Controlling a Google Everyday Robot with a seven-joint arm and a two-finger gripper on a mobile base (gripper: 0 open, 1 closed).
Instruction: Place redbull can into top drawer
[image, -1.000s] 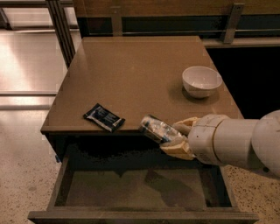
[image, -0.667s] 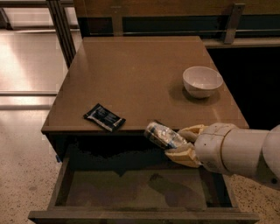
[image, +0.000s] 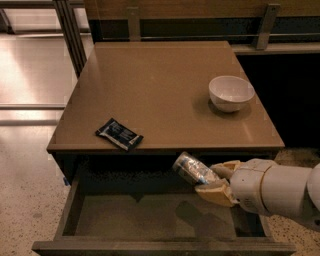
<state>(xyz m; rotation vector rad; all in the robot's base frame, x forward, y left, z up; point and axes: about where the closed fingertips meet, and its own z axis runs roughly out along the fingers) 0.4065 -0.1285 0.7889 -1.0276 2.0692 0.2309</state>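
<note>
Tabletop (image: 160, 95): brown, wide, fills the upper view. Top drawer (image: 140, 220): open beneath the tabletop's front edge, dark flat bottom showing. My white arm (image: 280, 192) lies across the lower right, over the drawer's right end. White bowl (image: 231, 92) sits on the tabletop's right side. Black-and-blue snack packet (image: 119, 134) lies flat near the front-left edge. My hand (image: 209, 179): tan fingers clamped on the redbull can (image: 192, 169), which hangs tilted, free end up-left, above the drawer's right half, off the tabletop.
</note>
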